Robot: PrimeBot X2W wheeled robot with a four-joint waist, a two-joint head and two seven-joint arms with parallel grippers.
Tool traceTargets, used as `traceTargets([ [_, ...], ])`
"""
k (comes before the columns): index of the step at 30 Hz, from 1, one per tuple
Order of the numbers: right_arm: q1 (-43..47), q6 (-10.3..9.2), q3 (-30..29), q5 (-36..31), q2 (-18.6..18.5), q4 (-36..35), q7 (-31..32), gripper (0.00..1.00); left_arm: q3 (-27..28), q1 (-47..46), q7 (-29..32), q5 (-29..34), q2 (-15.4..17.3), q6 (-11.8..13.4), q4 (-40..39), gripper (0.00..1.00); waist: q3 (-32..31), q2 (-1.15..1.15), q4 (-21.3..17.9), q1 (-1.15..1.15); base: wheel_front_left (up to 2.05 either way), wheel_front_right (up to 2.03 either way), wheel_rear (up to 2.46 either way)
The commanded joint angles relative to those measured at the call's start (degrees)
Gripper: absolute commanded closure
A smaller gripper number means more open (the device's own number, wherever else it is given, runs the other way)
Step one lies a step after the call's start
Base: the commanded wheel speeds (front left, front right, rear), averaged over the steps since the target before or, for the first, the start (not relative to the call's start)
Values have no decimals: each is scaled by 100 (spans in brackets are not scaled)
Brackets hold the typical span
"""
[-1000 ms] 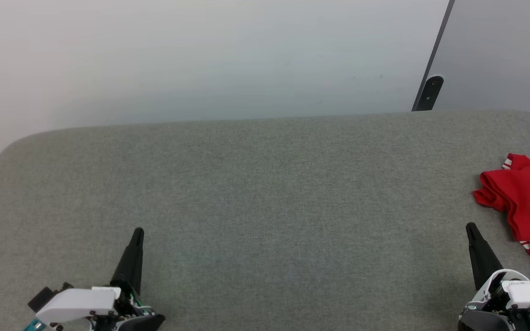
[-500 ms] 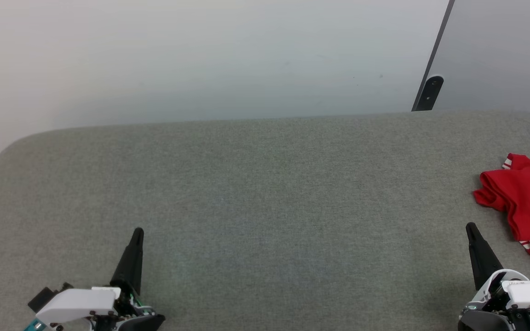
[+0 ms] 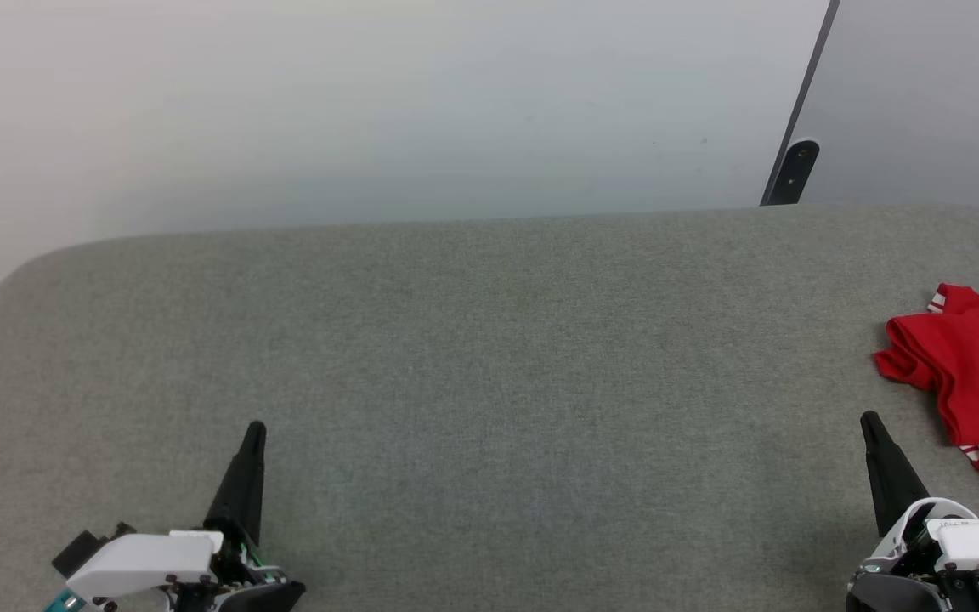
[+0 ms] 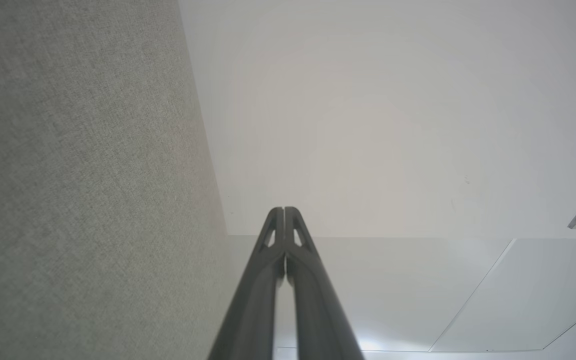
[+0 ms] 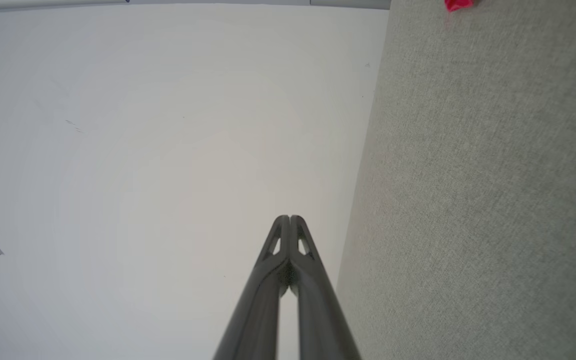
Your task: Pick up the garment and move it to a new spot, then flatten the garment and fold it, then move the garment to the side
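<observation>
Grey fabric table stretches wide between closed, empty left claw and right claw, garment near its right edge.

Change: none to see in the head view from a second ago to now.
Moves: none by the left gripper, the right gripper or the garment.

- A broad desk covered in grey-green woven fabric, its far corners rounded, spans the head view from side to side.
- A red garment with red-and-white striped trim lies directly on the desk at the right edge of the view. It is bunched in layered folds and partly cut off by the frame.
</observation>
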Motion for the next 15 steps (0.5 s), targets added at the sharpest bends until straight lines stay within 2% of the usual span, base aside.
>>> traceTargets([
  [1, -21, -4, -3, 24, 19, 1, -16, 100, 17, -60, 18, 28, -7, -29, 10, 100, 0, 0, 0, 0, 0, 0, 0],
  [15, -21, -5, -3, 25, 19, 1, -16, 100, 33, -62, 24, 47, -20, -29, 10, 100, 0, 0, 0, 0, 0, 0, 0],
])
